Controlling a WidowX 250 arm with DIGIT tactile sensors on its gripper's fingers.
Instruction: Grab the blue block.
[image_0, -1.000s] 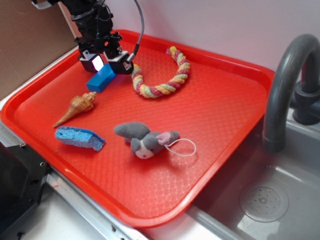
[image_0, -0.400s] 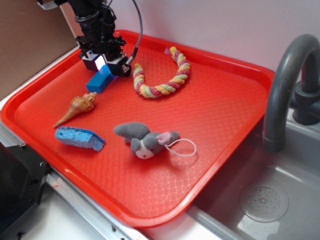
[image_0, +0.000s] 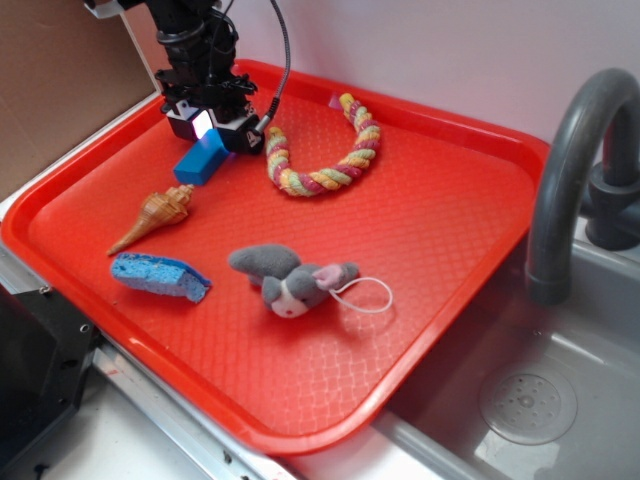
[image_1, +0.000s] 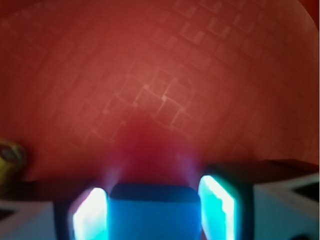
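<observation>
The blue block (image_0: 198, 160) lies on the red tray (image_0: 440, 230) near its far left corner, long axis running toward the back. My gripper (image_0: 212, 128) points down over the block's far end, one finger on each side. In the wrist view the block (image_1: 152, 215) fills the space between the two lit pads (image_1: 92, 215), and both pads press against its sides. The block rests on the tray surface.
On the tray are a tan seashell (image_0: 155, 215), a pale blue sponge (image_0: 158, 275), a grey plush mouse (image_0: 290, 278) and a coloured rope ring (image_0: 320, 150) just right of the gripper. A grey faucet (image_0: 570, 180) and sink (image_0: 520, 400) stand to the right.
The gripper has sunk slightly over the block's far end and its fingers have drawn in from a wide stance onto the block's sides. The block has not moved.
</observation>
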